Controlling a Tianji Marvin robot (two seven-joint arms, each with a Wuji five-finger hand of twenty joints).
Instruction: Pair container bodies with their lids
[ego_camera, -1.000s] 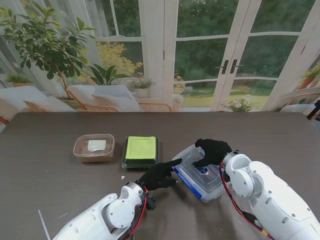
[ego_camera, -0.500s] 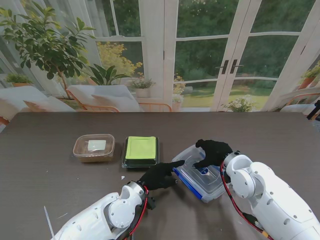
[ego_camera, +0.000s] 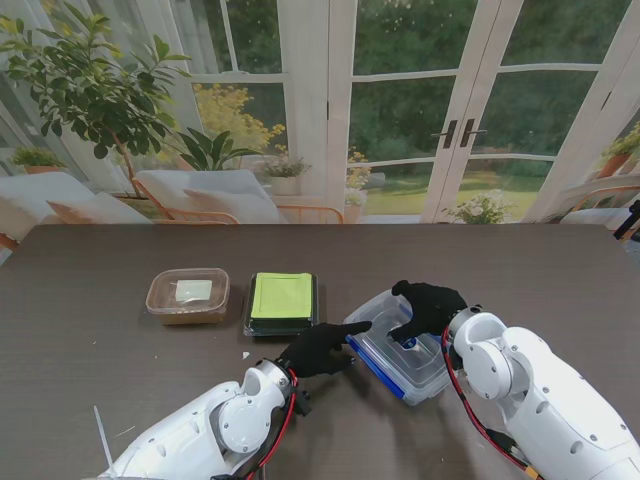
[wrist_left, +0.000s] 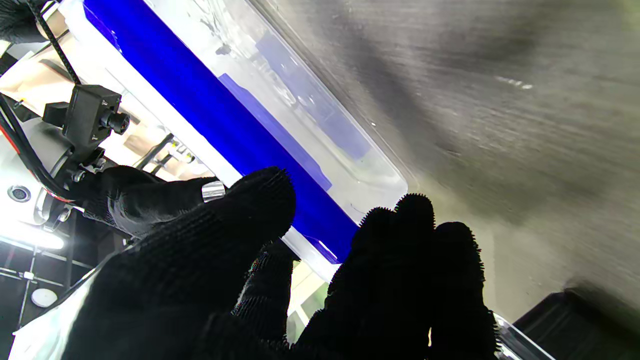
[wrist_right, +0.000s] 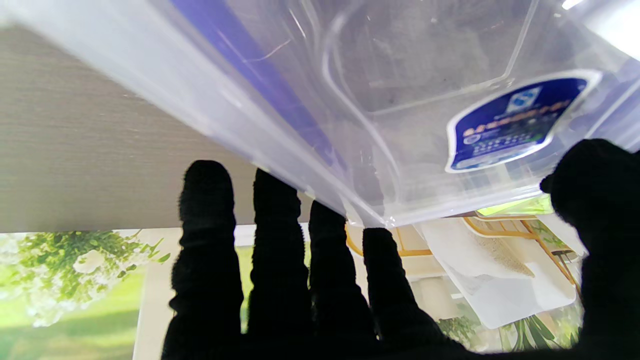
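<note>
Clear tub (ego_camera: 405, 350) with blue-edged lid (ego_camera: 372, 365) sits on the table (ego_camera: 100, 350), at about 4 o'clock from table centre, turned diagonally. Blue label (wrist_right: 515, 122) shows through the clear plastic in the right wrist view.

Right hand (ego_camera: 428, 305) lies over the tub's far end, at 12 o'clock of it, four fingers (wrist_right: 207, 235) hooked over the rim and thumb on the other side of the wall: grasping the tub.

Left hand (ego_camera: 318, 350) is at the tub's 9 o'clock corner, index finger stretched out and touching the rim, other fingers loosely spread. Left wrist view shows fingertips (wrist_left: 265, 195) right at the lid's blue edge (wrist_left: 210, 120); not closed around anything, so released.

Green-lidded black box (ego_camera: 282, 303) sits at 10 o'clock of the tub, near the left hand but apart. Brown clear box (ego_camera: 188, 295) with a white patch on top lies just beside it at its 9 o'clock. Both untouched.
</note>
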